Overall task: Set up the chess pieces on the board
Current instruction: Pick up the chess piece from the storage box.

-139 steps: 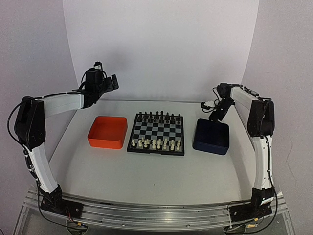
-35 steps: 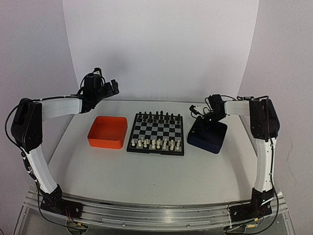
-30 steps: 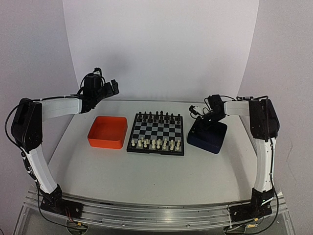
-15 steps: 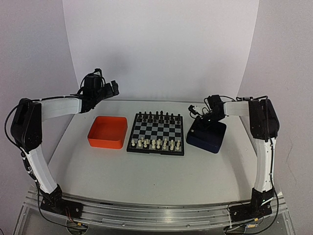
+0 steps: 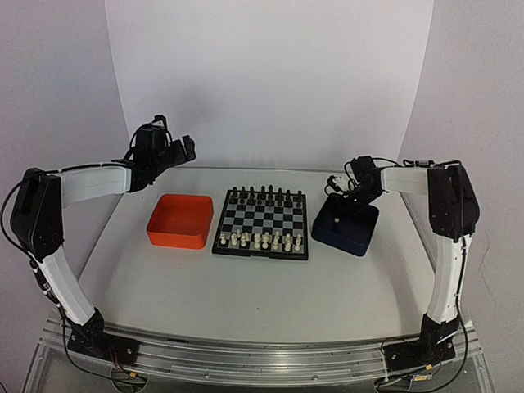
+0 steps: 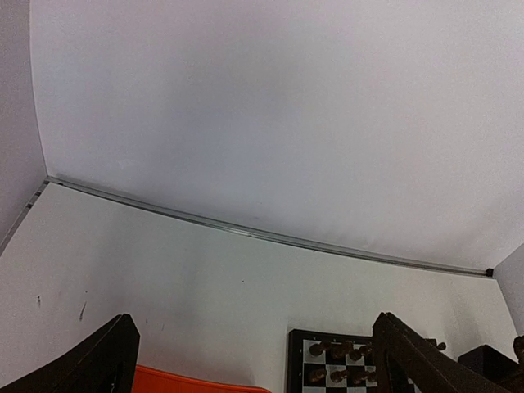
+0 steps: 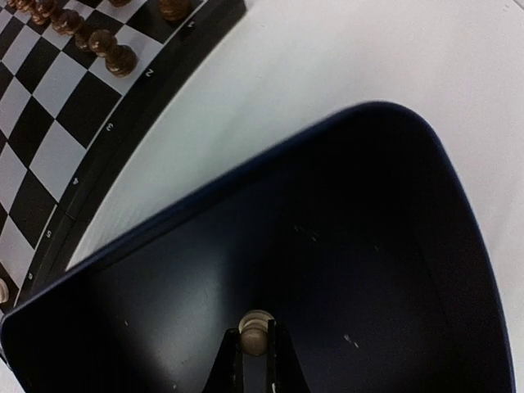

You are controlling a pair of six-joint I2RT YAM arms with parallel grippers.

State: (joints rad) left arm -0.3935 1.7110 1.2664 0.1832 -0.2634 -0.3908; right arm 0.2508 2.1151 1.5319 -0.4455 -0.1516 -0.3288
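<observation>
Standing on the near rows of the board (image 5: pixel 264 218), cream-white chess pieces (image 5: pixel 262 240), beside it a dark blue tray (image 7: pixel 393 246), right claw (image 7: pixel 255 342) inside pinching one cream piece (image 7: pixel 255 324), left claw (image 5: pixel 188 147) spread wide, hovering beyond the orange tray (image 5: pixel 180 219)

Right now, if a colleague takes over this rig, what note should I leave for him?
The left gripper is open and holds nothing, raised behind the orange tray.
The right gripper is shut on one white chess piece, low inside the dark blue tray.
The board lies between the trays: black pieces along its far side, white pieces in its near rows.
Done: most white pieces seem placed; I cannot count them.
Left: probably carry the held piece to its square on the near side.
</observation>
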